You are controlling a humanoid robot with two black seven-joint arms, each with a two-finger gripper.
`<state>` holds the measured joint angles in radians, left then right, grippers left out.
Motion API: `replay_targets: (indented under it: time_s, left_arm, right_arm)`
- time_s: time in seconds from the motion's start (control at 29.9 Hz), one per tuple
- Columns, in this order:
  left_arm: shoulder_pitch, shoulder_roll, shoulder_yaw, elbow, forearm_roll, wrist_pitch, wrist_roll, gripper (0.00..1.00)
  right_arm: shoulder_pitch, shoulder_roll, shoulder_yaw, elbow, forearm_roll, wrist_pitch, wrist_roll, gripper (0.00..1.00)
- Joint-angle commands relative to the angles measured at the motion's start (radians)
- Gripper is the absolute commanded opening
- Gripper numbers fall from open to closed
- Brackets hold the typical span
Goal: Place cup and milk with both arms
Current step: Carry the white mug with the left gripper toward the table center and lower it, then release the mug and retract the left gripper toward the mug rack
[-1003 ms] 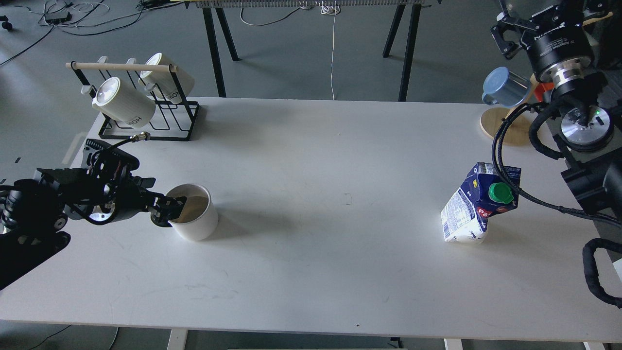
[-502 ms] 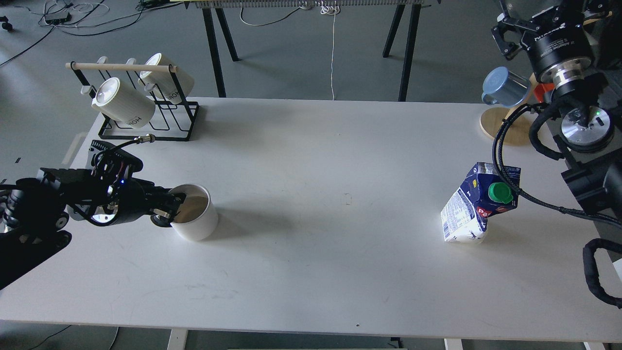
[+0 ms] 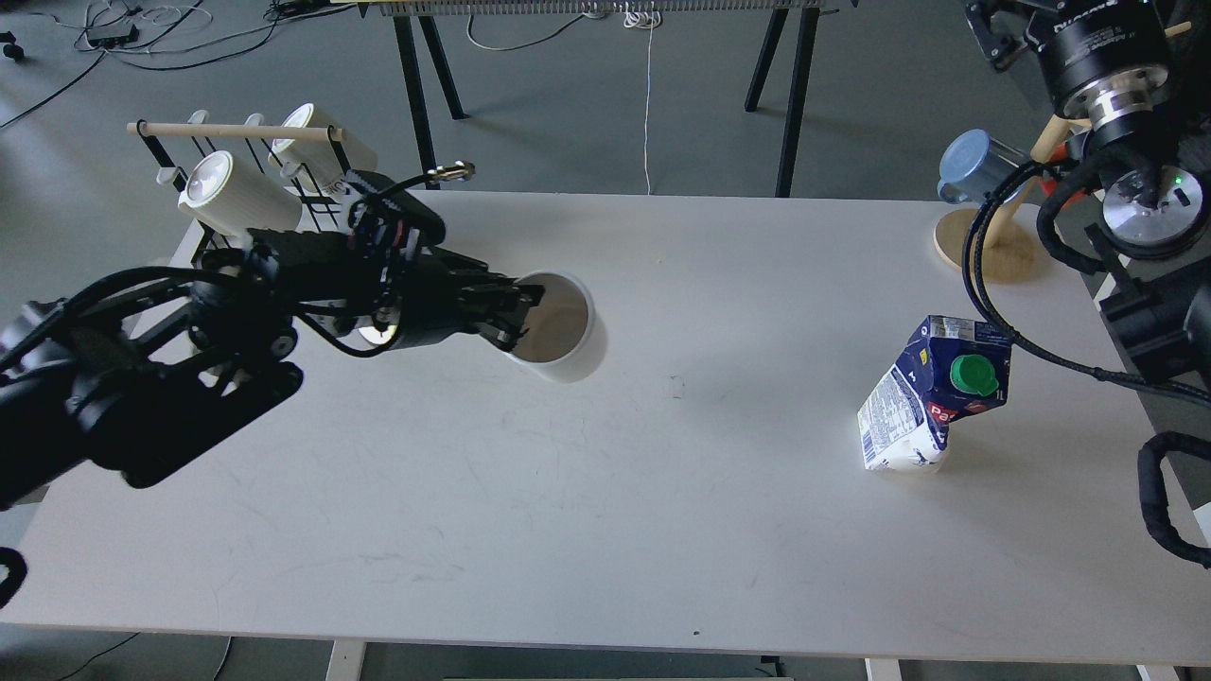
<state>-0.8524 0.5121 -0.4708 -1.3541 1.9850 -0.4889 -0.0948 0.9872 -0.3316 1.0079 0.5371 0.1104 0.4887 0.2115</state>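
The white cup (image 3: 579,354) hangs tilted above the table's middle left, its opening facing me. My left gripper (image 3: 521,309) is shut on the cup's left rim, and its fingers hide the handle. The milk (image 3: 932,397), a dented blue and white carton with a green cap, stands on the table at the right, with nothing gripping it. My right gripper (image 3: 993,28) is high at the top right, far above the milk and partly cut off by the frame edge. Its fingers cannot be made out.
A black wire rack (image 3: 326,203) with two ribbed cream mugs stands at the back left, behind my left arm. A blue mug (image 3: 974,168) hangs on a wooden stand (image 3: 974,248) at the back right. The white table (image 3: 605,492) carries all of these. Black cables hang near the milk.
My left gripper has lifted the cup off the table and carried it right and farther back, towards the table's middle. The right arm has risen a little. The milk has not moved.
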Motion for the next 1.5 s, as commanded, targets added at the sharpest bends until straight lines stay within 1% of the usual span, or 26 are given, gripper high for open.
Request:
replay_targets:
  time_s: [0.0, 0.1, 0.23, 0.33, 0.4, 0.5, 0.8, 0.87, 0.94, 0.97, 1.04, 1.07, 1.17, 1.24, 1.3, 1.4, 1.47]
  left_arm:
    - [-0.010, -0.078, 0.004, 0.004, 0.003, 0.000, 0.064, 0.00]
    - [-0.014, -0.136, 0.061, 0.009, 0.005, 0.000, 0.095, 0.00]
    - [-0.010, -0.184, 0.101, 0.009, 0.008, 0.000, 0.107, 0.01]
    - [0.001, -0.228, 0.112, 0.013, 0.044, 0.000, 0.127, 0.01]
    - [0.004, -0.254, 0.122, 0.035, 0.072, 0.000, 0.135, 0.02]
    - [0.009, -0.280, 0.130, 0.069, 0.092, 0.000, 0.135, 0.02]
    - [0.009, -0.285, 0.162, 0.084, 0.095, 0.000, 0.136, 0.08]
    - [0.009, -0.285, 0.162, 0.082, 0.094, 0.000, 0.127, 0.10]
    - [0.010, -0.285, 0.162, 0.082, 0.094, 0.000, 0.127, 0.15]
    - [0.010, -0.285, 0.161, 0.082, 0.094, 0.000, 0.127, 0.18]
    - [0.009, -0.285, 0.158, 0.081, 0.092, 0.000, 0.132, 0.28]
    - [0.009, -0.284, 0.153, 0.079, 0.092, 0.000, 0.132, 0.31]
    - [0.007, -0.279, 0.144, 0.075, 0.089, 0.000, 0.130, 0.33]
    - [0.007, -0.276, 0.132, 0.075, 0.083, 0.000, 0.127, 0.36]
    - [0.007, -0.270, 0.095, 0.070, 0.080, 0.000, 0.122, 0.41]
    - [0.010, -0.264, 0.031, 0.067, 0.072, 0.000, 0.121, 0.43]
    - [0.012, -0.256, -0.017, 0.066, 0.035, 0.000, 0.121, 0.46]
  right_arm:
    - [0.025, 0.003, -0.002, 0.000, 0.000, 0.000, -0.001, 0.99]
    - [0.030, 0.011, -0.002, 0.000, 0.000, 0.000, 0.000, 0.99]
    - [0.030, 0.013, -0.005, 0.000, 0.000, 0.000, -0.001, 0.99]
    - [0.030, 0.013, -0.006, 0.000, 0.000, 0.000, -0.001, 0.99]
    - [0.031, 0.013, -0.006, 0.001, 0.000, 0.000, -0.001, 0.99]
    - [0.031, 0.011, -0.009, 0.001, 0.000, 0.000, -0.001, 0.99]
    - [0.030, 0.010, -0.015, 0.003, 0.000, 0.000, -0.001, 0.99]
    - [0.030, 0.010, -0.015, 0.004, 0.000, 0.000, -0.001, 0.99]
    - [0.028, 0.008, -0.015, 0.004, 0.000, 0.000, -0.001, 0.99]
    - [0.028, 0.008, -0.017, 0.004, 0.000, 0.000, -0.001, 0.99]
    - [0.027, 0.006, -0.017, 0.004, 0.000, 0.000, -0.001, 0.99]
    - [0.027, 0.006, -0.017, 0.004, -0.001, 0.000, -0.003, 0.99]
    - [0.027, 0.005, -0.019, 0.006, 0.000, 0.000, -0.003, 0.99]
    - [0.028, 0.003, -0.019, 0.007, 0.000, 0.000, -0.003, 0.99]
    - [0.028, 0.002, -0.019, 0.008, -0.001, 0.000, -0.003, 0.99]
    - [0.028, 0.000, -0.020, 0.009, -0.001, 0.000, -0.004, 0.99]
    - [0.028, -0.003, -0.020, 0.011, -0.001, 0.000, -0.004, 0.99]
